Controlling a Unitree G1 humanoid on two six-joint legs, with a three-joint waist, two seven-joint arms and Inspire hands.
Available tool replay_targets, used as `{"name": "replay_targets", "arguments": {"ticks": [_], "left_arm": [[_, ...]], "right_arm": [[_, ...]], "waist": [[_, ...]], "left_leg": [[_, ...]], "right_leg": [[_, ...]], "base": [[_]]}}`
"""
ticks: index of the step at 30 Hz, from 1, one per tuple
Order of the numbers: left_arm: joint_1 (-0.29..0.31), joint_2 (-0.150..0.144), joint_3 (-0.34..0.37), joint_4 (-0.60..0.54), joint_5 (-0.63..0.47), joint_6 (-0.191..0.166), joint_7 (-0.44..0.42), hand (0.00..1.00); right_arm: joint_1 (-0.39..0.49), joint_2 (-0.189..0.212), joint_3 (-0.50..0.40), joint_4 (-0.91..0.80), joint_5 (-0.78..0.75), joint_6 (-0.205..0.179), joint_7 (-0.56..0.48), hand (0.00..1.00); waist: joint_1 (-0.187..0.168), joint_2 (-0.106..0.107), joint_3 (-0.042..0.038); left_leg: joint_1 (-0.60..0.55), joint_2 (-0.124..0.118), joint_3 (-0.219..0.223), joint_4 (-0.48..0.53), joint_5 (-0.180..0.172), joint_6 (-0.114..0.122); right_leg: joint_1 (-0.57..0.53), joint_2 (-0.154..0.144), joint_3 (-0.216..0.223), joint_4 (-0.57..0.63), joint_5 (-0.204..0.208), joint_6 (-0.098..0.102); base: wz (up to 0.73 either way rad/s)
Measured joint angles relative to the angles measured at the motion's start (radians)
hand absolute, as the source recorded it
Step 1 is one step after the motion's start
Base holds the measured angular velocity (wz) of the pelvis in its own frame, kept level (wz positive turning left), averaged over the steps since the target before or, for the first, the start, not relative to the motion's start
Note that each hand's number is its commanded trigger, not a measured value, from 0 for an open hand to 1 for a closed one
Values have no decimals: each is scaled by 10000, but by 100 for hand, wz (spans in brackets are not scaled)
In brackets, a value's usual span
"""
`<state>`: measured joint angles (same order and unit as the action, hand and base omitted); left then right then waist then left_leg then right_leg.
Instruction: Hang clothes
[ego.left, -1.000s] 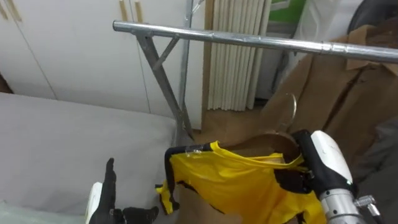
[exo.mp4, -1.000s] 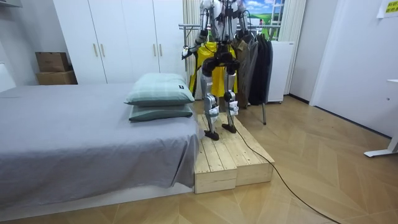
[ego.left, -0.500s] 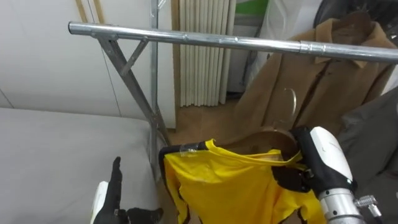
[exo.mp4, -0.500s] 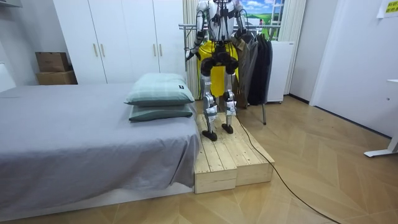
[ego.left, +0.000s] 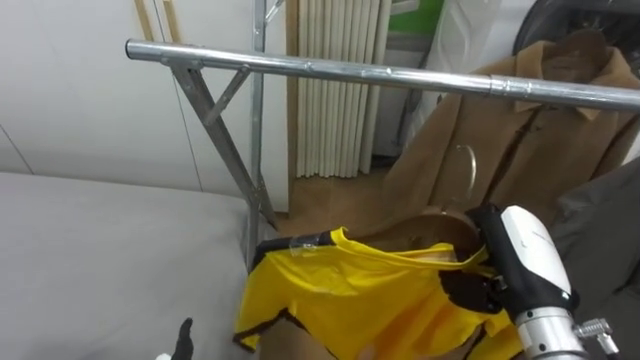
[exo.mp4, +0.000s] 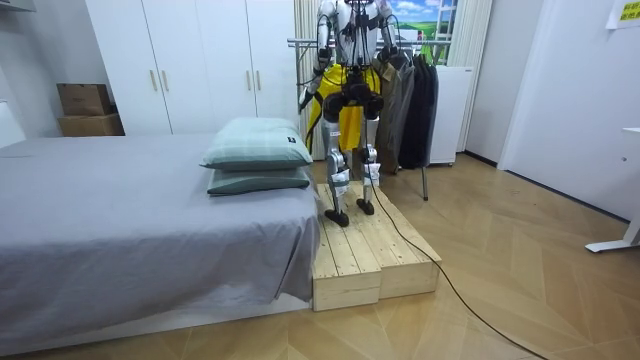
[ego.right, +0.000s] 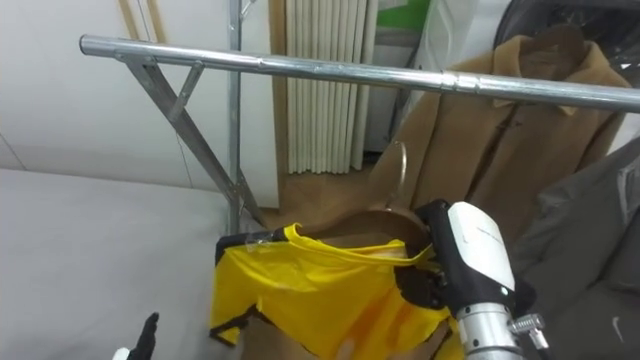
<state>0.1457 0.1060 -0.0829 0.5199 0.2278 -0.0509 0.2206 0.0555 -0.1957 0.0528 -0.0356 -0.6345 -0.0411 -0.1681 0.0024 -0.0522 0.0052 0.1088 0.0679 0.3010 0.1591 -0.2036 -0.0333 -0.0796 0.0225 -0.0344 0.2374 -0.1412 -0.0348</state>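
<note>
— How many garments can you count at the rail (ego.left: 330, 70)?
— More than three. One yellow shirt (ego.left: 370, 300), one tan coat (ego.left: 520, 130), one grey garment (ego.left: 610, 220) at the right edge of the eye views, and dark ones in the room view. The coat hangs behind the right part of the front metal bar, with the grey one just beside it.

— Is the yellow shirt on the bar?
— No, it is below it, on one hanger (ego.left: 471, 180). The hanger's thin hook stands upright under the bar, apart from it and in front of the coat.

— What holds it?
— The right hand (ego.left: 470, 290). Its dark fingers are curled into the yellow cloth at the shirt's right shoulder, close to the foot of the hook.

— And the left hand (ego.left: 184, 332)?
— A dark fingertip points up at the bottom edge. I cannot tell whether that hand is spread or curled.

— Where does the robot stand?
— On one wooden platform (exo.mp4: 375, 250), facing the rail, with the bed (exo.mp4: 120, 220) on its left. Two pillows (exo.mp4: 258, 145) lie stacked at the bed's corner nearest the platform
</note>
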Motion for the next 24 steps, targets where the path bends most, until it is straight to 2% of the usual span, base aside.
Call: {"name": "replay_targets", "arguments": {"ticks": [4, 10, 18, 24], "left_arm": [[3, -6, -8, 727, 0, 6, -349, 0], [-14, -16, 8, 1126, 8, 3, -788, 0], [41, 31, 25, 1627, 94, 15, -797, 0], [56, 36, 98, 1751, 394, 91, -787, 0]], "right_arm": [[-1, 0, -3, -79, -18, 0, -2, 100], [-23, -6, -3, -152, -31, -18, -30, 100], [-132, -286, -26, -221, 9, -25, -213, 100], [-623, -285, -463, -249, 47, 12, -218, 100]], "waist": [[-10, -3, 1], [25, -26, 6], [28, -104, 15], [31, -153, 26]], "left_leg": [[-101, 31, 7, 1, 0, 0], [-105, 57, 9, -8, 1, -1], [-65, 80, -22, -40, 1, -1], [-40, 86, -37, -113, 1, -1]], "right_leg": [[-95, 13, -79, 11, 26, -41], [-87, 37, -97, 9, 47, -74], [-105, 114, 43, 6, 84, -92], [-112, 115, -1, -2, 86, -94]], "base": [[3], [3], [-4], [-1]]}}
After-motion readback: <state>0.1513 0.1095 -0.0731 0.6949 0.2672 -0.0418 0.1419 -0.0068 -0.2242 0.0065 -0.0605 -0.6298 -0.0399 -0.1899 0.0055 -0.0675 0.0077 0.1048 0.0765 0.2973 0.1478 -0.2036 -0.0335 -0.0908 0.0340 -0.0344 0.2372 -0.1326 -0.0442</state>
